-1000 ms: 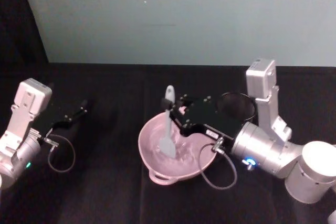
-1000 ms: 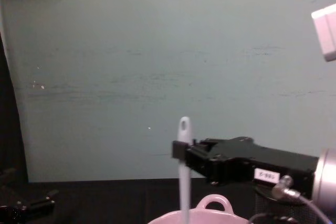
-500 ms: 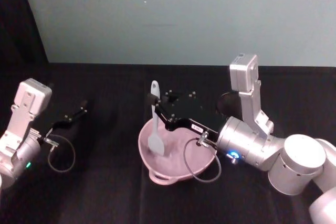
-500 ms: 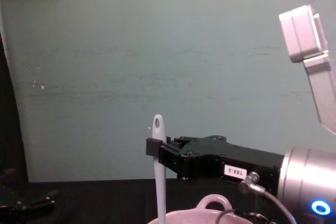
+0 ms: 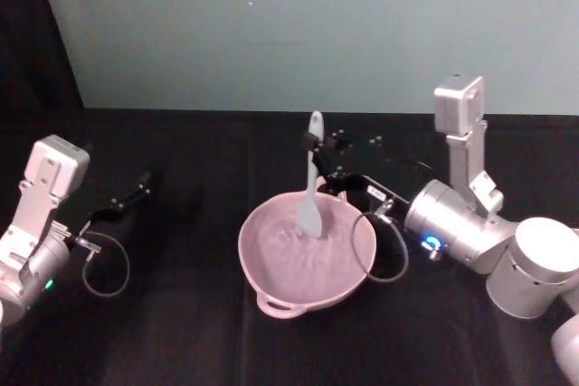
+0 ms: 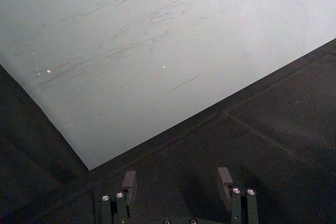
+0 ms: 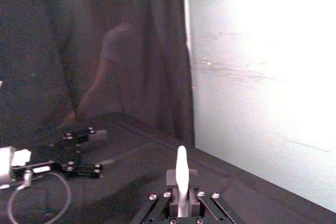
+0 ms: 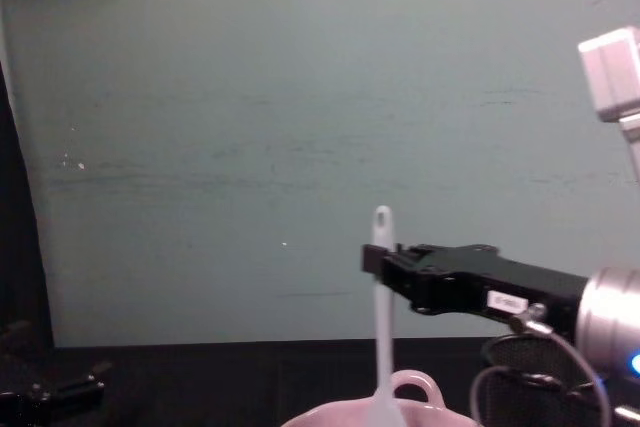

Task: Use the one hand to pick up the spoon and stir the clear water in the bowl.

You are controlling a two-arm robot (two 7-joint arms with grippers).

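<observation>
Half a second ago my right gripper [image 5: 314,145] held the spoon [image 5: 311,189] by the bowl's left wall. Now it has carried the spoon across to the bowl's far side, a little right of the middle.

Nearest me, the pink bowl [image 5: 249,240] sits on the black table [image 5: 181,332], its loop handle [image 5: 279,306] on the near rim. The water [image 5: 289,259] inside is rippled. Toward the far rim the spoon's flat head stands in that water, and the handle rises almost upright, its holed end uppermost.

My right fingers are clamped on that handle just under the hole, above the bowl's far rim. The black body of the gripper reaches back to the right of the bowl. From it a grey cable [image 5: 361,255] hangs in a loop across the bowl's right rim and covers a stretch of it.

Past the bowl's right side, the chest view shows a black mesh cup [image 8: 515,372] low behind that gripper and cable, which block much of it.

Well to the left of the bowl, my left gripper [image 5: 143,185] is parked above the table. Its fingers are spread apart with nothing between them.

Beyond the bowl and everything else, the table ends at a pale green wall [image 5: 271,33].
</observation>
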